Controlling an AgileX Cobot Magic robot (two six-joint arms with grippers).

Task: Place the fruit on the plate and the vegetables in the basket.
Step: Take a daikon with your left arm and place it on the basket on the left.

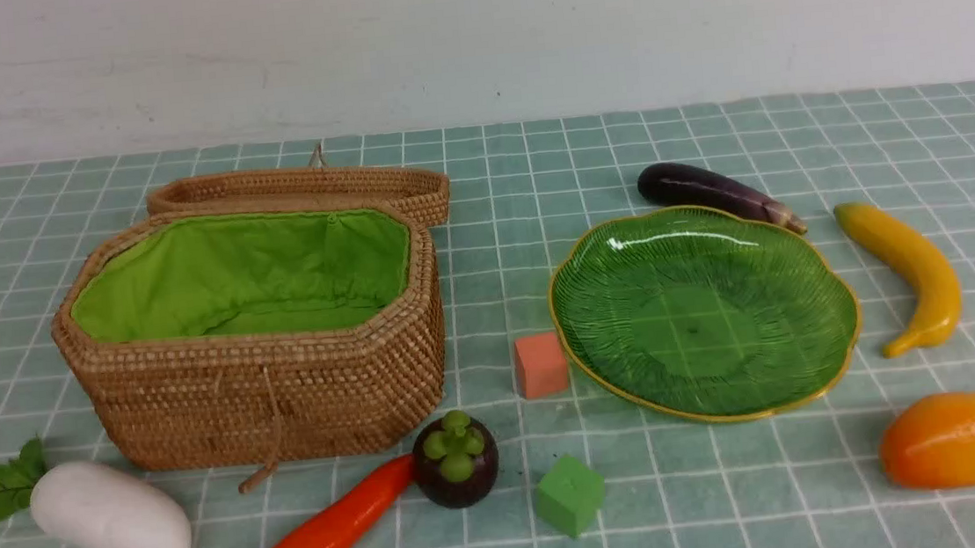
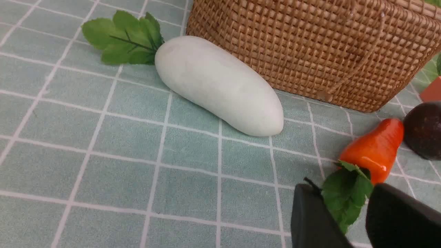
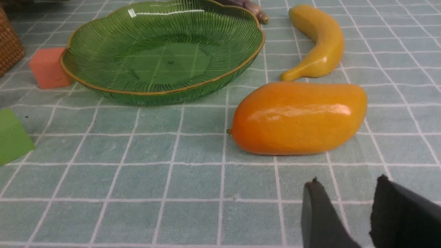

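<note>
On the left half of the desk [image 1: 737, 499], the basket [image 1: 259, 391] is seen with its lid [image 1: 303, 188] folded back and its green lining [image 1: 240, 273] laid bare. The radish [image 1: 111, 514] is found lying near the basket's front left corner, leaves turned away from it. The carrot [image 1: 333, 526] is laid slantwise in front of the basket, and its tip is met by the mangosteen [image 1: 455, 462], which is set upright with its calyx on top.

The plate [image 1: 703, 317] is placed right of centre. A salmon cube [image 1: 540, 365] is set just beside its left rim, and a green cube [image 1: 569, 495] is seen nearer the front, between the mangosteen and the plate. The eggplant [image 1: 714, 192] is laid behind the plate, the banana [image 1: 911, 268] to its right, and the mango [image 1: 965, 438] in front of the banana.

The left claw [image 2: 341, 193] is held part open in the air, short of the carrot's leaves. The right claw [image 3: 348, 181] is likewise held part open, near the mango but apart from it, with only the desk between its fingers.
</note>
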